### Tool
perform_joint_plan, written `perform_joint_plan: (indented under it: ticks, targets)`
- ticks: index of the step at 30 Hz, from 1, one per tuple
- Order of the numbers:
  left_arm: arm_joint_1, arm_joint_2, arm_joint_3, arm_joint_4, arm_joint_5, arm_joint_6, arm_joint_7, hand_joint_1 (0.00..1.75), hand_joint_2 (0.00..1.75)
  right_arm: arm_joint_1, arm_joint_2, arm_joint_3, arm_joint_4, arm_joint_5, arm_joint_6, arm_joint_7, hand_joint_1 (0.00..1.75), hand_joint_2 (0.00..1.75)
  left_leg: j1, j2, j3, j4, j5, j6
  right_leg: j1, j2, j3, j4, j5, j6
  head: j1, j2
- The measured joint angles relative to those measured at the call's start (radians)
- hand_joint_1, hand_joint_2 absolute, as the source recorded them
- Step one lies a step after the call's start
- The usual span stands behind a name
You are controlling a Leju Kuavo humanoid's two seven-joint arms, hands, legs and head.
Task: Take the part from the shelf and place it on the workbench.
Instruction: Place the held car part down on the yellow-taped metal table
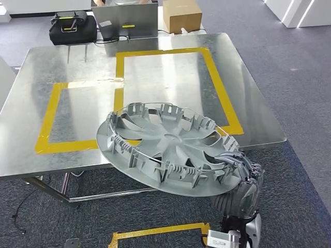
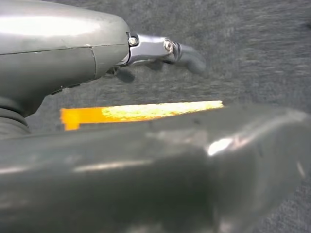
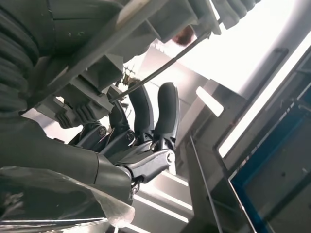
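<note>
Your right robot hand [image 1: 238,173] grips the part [image 1: 167,147] by its rim, cantilevered over the table [image 1: 78,103] edge: stiff, light, unwieldy. Left robot hand [image 2: 66,53]: can't tell.

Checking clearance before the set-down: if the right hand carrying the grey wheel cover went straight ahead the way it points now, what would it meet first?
Likely the workbench: the right hand grips the wheel cover by its near rim, tilted, and the cover's far side already overlaps the tabletop. Whether the hand would clear the near edge is hard to judge.
</note>
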Motion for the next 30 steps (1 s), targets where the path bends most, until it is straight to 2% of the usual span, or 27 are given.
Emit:
perform_joint_plan:
  ticks: [2,3,4,7,8,9,10,11,12,13,14,16,18,20,22,23,24,25,26,27,28,29,30]
  targets:
    - [0.003,0.0,0.001,0.0,0.0,0.0,0.0,0.0,0.0,0.0,0.0,0.001,0.0,0.001,0.0,0.0,1.75,1.75,0.003,-0.002,0.012,-0.015,-0.007,0.011,-0.001,0.0,-0.002,0.007,0.001,0.008,0.001,0.0]
    - [0.003,0.0,0.001,0.0,0.0,0.001,0.0,0.0,0.0,0.0,0.0,0.002,0.001,0.001,0.0,0.0,1.75,1.75,0.005,-0.002,0.022,-0.021,-0.009,0.017,-0.001,0.0,-0.015,0.032,-0.005,0.011,0.002,0.0]
    - [0.003,0.0,0.002,0.0,0.001,0.001,0.0,0.0,0.0,-0.002,0.0,0.002,0.001,0.001,0.0,0.0,1.75,1.75,0.007,-0.003,0.031,-0.026,-0.012,0.022,-0.001,0.0,-0.041,0.077,-0.018,0.013,0.003,0.0]
    - [0.0,0.0,0.007,0.0,0.0,0.0,0.0,0.0,0.0,-0.005,0.0,0.002,0.002,0.0,0.0,0.0,1.75,1.75,0.006,-0.003,0.047,-0.029,-0.027,0.032,-0.002,0.0,-0.171,0.26,-0.077,0.018,0.007,0.0]
    - [0.001,-0.001,0.009,0.0,0.0,0.0,0.0,0.0,0.0,-0.004,0.0,0.002,0.003,0.002,0.0,0.002,1.75,1.75,0.005,-0.004,0.055,-0.029,-0.034,0.032,-0.001,0.0,-0.202,0.285,-0.079,0.018,0.008,0.0]
    - [0.001,-0.001,0.01,0.0,0.0,0.0,0.0,0.0,0.0,-0.003,0.0,0.002,0.005,0.005,0.0,0.004,1.75,1.75,0.004,-0.004,0.065,-0.029,-0.042,0.032,-0.001,0.0,-0.216,0.277,-0.059,0.017,0.008,0.0]
    - [0.002,-0.001,0.012,0.0,0.0,0.0,0.0,0.0,0.0,-0.002,0.0,0.002,0.007,0.008,0.0,0.007,1.75,1.75,0.004,-0.005,0.079,-0.029,-0.051,0.031,-0.001,0.0,-0.213,0.234,-0.017,0.015,0.009,0.0]
    - [0.002,-0.001,0.012,0.0,0.0,0.0,0.0,0.0,0.0,-0.002,0.0,0.002,0.008,0.014,0.0,0.01,1.75,1.75,0.004,-0.006,0.09,-0.029,-0.061,0.03,-0.001,0.0,-0.199,0.169,0.038,0.011,0.009,0.0]
    - [0.002,-0.001,0.013,0.001,0.0,0.0,0.0,0.0,0.0,-0.003,-0.001,0.002,0.01,0.019,0.0,0.014,1.75,1.75,0.003,-0.006,0.1,-0.028,-0.069,0.027,0.001,0.0,-0.186,0.113,0.076,0.007,0.007,0.0]
    - [0.0,-0.002,0.014,0.001,-0.001,0.0,0.0,0.0,0.0,-0.004,-0.001,0.002,0.012,0.024,0.0,0.017,1.75,1.75,0.003,-0.006,0.104,-0.027,-0.076,0.023,0.004,0.001,-0.174,0.069,0.1,0.002,0.006,0.0]
    - [-0.001,-0.002,0.015,0.001,-0.001,0.0,0.0,0.0,0.0,-0.006,-0.001,0.002,0.014,0.029,0.0,0.022,1.75,1.75,0.003,-0.006,0.103,-0.027,-0.08,0.018,0.007,0.001,-0.17,0.048,0.111,-0.004,0.003,0.0]
    - [-0.002,-0.003,0.016,0.002,-0.003,0.001,0.001,0.0,0.0,-0.009,-0.003,0.0,0.019,0.039,0.0,0.037,1.75,1.75,0.002,-0.005,0.104,-0.025,-0.081,0.006,0.009,0.002,-0.164,0.039,0.112,-0.015,0.002,0.0]
    - [-0.003,-0.004,0.017,0.002,-0.005,0.001,0.001,0.0,0.0,-0.014,-0.005,-0.002,0.026,0.06,0.0,0.058,1.75,1.75,0.001,-0.004,0.088,0.016,-0.075,-0.004,0.004,0.0,-0.151,0.028,0.113,-0.024,0.001,0.0]
    - [-0.005,-0.003,0.017,0.002,-0.008,-0.002,0.0,0.0,0.0,-0.025,-0.009,-0.004,0.034,0.085,0.0,0.078,1.75,1.75,0.004,-0.002,0.031,0.117,-0.1,-0.014,-0.001,-0.002,-0.135,0.019,0.108,-0.031,-0.001,0.0]
    - [-0.005,-0.002,0.017,0.002,-0.014,-0.008,0.0,0.0,0.0,-0.041,-0.017,-0.005,0.048,0.11,0.001,0.107,1.75,1.75,0.006,-0.002,-0.035,0.221,-0.154,-0.02,-0.001,-0.001,-0.126,0.018,0.1,-0.036,-0.001,0.0]
    - [-0.005,-0.001,0.017,0.002,-0.017,-0.012,0.0,0.0,0.0,-0.048,-0.025,-0.005,0.06,0.127,0.001,0.126,1.75,1.75,0.007,-0.002,-0.056,0.244,-0.165,-0.022,-0.001,0.0,-0.121,0.018,0.097,-0.036,-0.001,0.0]
    - [-0.005,-0.001,0.017,0.002,-0.02,-0.015,-0.001,0.0,0.0,-0.055,-0.034,-0.006,0.074,0.143,0.001,0.144,1.75,1.75,0.007,-0.002,-0.064,0.238,-0.153,-0.022,-0.001,0.001,-0.117,0.018,0.094,-0.036,-0.001,0.0]
    - [-0.005,0.0,0.017,0.002,-0.023,-0.016,-0.001,0.0,0.0,-0.062,-0.044,-0.008,0.088,0.157,0.001,0.159,1.75,1.75,0.007,-0.002,-0.054,0.197,-0.12,-0.02,-0.001,0.002,-0.112,0.018,0.091,-0.035,-0.001,0.0]
    - [-0.005,0.0,0.017,0.002,-0.023,-0.016,-0.002,0.0,0.0,-0.067,-0.054,-0.009,0.101,0.165,0.001,0.168,1.75,1.75,0.007,-0.002,-0.032,0.132,-0.074,-0.016,-0.001,0.002,-0.107,0.018,0.088,-0.034,-0.001,0.0]
    - [-0.006,0.0,0.017,0.002,-0.024,-0.017,-0.003,0.0,0.0,-0.071,-0.062,-0.011,0.112,0.168,0.001,0.173,1.75,1.75,0.005,-0.002,-0.009,0.068,-0.04,-0.013,0.0,0.002,-0.103,0.018,0.086,-0.032,-0.001,0.0]
    - [-0.007,0.001,0.017,0.002,-0.024,-0.017,-0.003,0.0,0.0,-0.076,-0.068,-0.012,0.12,0.168,0.001,0.174,1.75,1.75,0.003,-0.002,0.009,0.016,-0.023,-0.008,0.0,0.002,-0.102,0.018,0.085,-0.028,-0.001,0.0]
    - [-0.007,0.001,0.017,0.002,-0.024,-0.017,-0.004,0.0,0.0,-0.081,-0.074,-0.013,0.127,0.169,0.001,0.177,1.75,1.75,0.0,-0.002,0.018,-0.014,-0.014,-0.004,0.0,0.002,-0.102,0.018,0.084,-0.023,0.0,0.0]
    - [-0.007,0.001,0.017,0.002,-0.026,-0.017,-0.004,0.0,0.0,-0.086,-0.08,-0.014,0.133,0.177,0.001,0.185,1.75,1.75,-0.003,-0.002,0.02,-0.021,-0.017,0.0,0.0,0.002,-0.104,0.017,0.084,-0.017,0.0,0.0]
